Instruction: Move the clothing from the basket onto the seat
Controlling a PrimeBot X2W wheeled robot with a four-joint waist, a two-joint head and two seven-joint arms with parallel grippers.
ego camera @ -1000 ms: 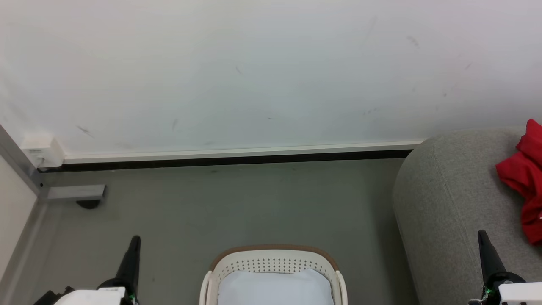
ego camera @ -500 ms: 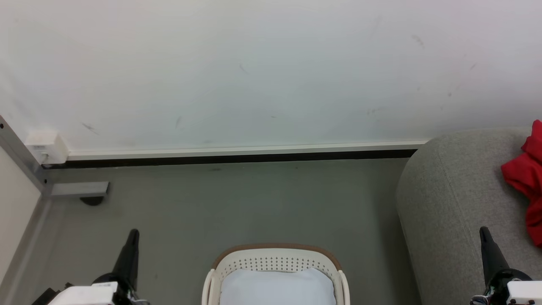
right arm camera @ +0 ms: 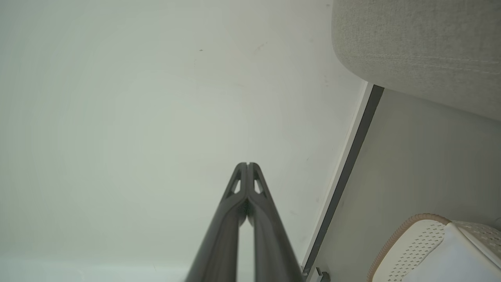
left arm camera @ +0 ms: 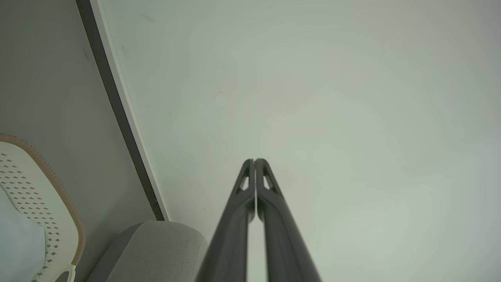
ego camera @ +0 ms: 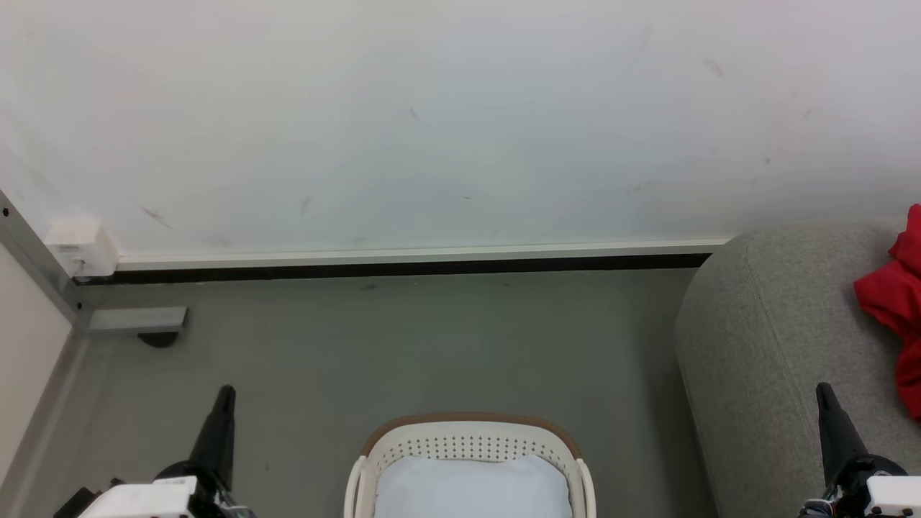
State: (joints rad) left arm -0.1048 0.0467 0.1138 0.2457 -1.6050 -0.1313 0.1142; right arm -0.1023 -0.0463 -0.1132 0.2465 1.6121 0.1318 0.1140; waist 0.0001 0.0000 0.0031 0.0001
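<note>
The left gripper (ego camera: 226, 394) stands at the lower left with its two dark fingers pressed together, holding nothing; the left wrist view shows the same closed tips against the wall. In the middle, at the bottom edge, the cream laundry basket (ego camera: 468, 420) sits on the floor. The part of its inside that shows holds a plain pale blue-white cloth (ego camera: 471, 489), and its near part is cut off by the frame. To the right, the grey fabric sofa (ego camera: 763, 324) turns its rounded end towards the basket, near it but apart. The right gripper (ego camera: 824, 392) is raised in front of the sofa, its fingers likewise closed on nothing. At the far right the red jersey (ego camera: 892, 302) lies crumpled on the sofa, partly cut by the picture's edge. Judged from this, the task looks done: the clothing is on the seat, both grippers are free of it, and nothing seems left to move.

The floor (ego camera: 403, 345) is smooth and grey-green. At the left a metal post (ego camera: 36, 257) meets a small white box (ego camera: 80, 246) in the corner, with a grey bracket (ego camera: 137, 319) just below. The white wall (ego camera: 432, 122), lightly scuffed, runs across, edged by a pale skirting board (ego camera: 403, 255) over a dark strip (ego camera: 403, 272).
</note>
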